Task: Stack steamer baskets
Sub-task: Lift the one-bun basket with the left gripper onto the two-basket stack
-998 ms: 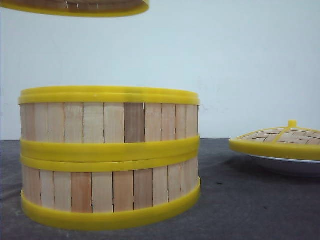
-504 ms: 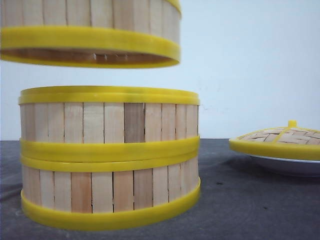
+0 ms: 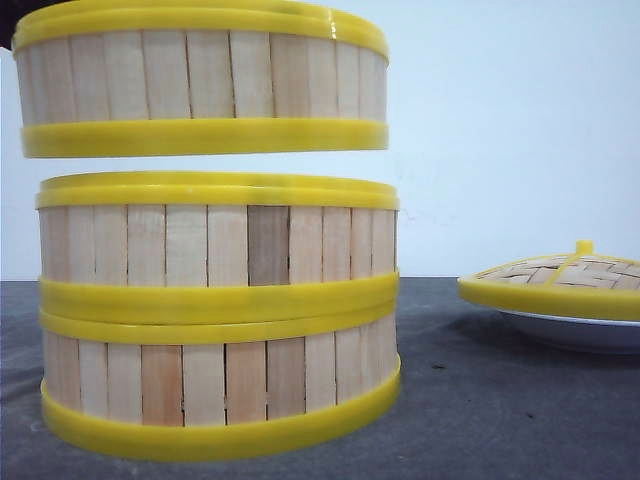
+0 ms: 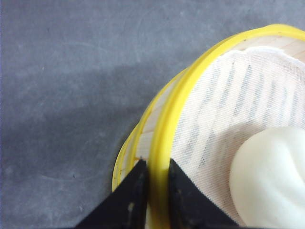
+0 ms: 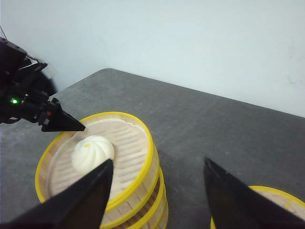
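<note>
grey table (image 3: 500,400) | lid (image 3: 560,280) on plate (image 3: 575,330) right of stacked baskets (image 3: 220,310)

My left gripper (image 4: 153,188) is matte black, two wedge-shaped fingers (image 4: 127,202) tapering to blunt tips, faint pale specks on the plastic. Seen from my right wrist camera, the left arm (image 5: 21,98) is black too, blocky housing, one small green LED lit on it, a thin dark cable looping off the top, finger ending in a sharp triangular point. My right gripper (image 5: 157,179) shows two broad black triangular fingers (image 5: 83,195), plain, no markings I can read.
</note>
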### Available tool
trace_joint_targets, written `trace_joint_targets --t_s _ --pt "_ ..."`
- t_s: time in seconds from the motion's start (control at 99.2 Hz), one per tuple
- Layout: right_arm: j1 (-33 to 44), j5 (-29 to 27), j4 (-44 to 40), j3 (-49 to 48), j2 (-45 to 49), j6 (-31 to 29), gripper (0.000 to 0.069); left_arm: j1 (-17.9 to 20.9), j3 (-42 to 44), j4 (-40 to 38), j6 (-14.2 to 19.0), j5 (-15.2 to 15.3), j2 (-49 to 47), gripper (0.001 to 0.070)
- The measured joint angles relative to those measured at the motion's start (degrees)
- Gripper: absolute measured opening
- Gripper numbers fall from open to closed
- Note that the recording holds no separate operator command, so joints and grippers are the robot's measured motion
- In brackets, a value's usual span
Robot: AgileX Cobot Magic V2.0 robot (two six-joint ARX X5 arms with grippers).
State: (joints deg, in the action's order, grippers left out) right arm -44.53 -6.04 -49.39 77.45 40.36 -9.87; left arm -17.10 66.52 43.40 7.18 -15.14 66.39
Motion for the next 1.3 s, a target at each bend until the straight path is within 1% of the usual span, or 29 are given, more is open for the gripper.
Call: trace_joint_targets --t_s 0.373,0.554,1.069,1.139,1.25,1.3 --pt "0.0 -0.3 0.0 0.0 0.0 0.0 0.0372 0.0 0.0 0.0 0.1 -0.3 3.0 0.0029" --pt "0.0 -1.7 0.0 0.0 0.0 0.0 0.0372 -0.1 0.0 0.0 0.1 -1.0 4.9 0.0029" --pt "0.0 -1.7 0.0 0.0 0.0 0.0 0.0372 -0.6 0.0 -1.3 0.6 -0.9 6.6 0.0034" --pt "0.0 -1.9 -0.1 0.0 0.0 0.0 0.0372 -0.7 0.0 -1.6 0.8 -1.0 6.6 0.0062" --pt "0.0 -3.8 -0.3 0.0 0.0 0.0 0.0372 -0.7 0.0 -2.5 1.2 -1.3 6.6 0.018" --pt "0.0 -4.6 -0.7 0.0 0.0 0.0 0.0373 -0.7 0.0 -2.5 1.2 -1.3 6.6 0.0212"
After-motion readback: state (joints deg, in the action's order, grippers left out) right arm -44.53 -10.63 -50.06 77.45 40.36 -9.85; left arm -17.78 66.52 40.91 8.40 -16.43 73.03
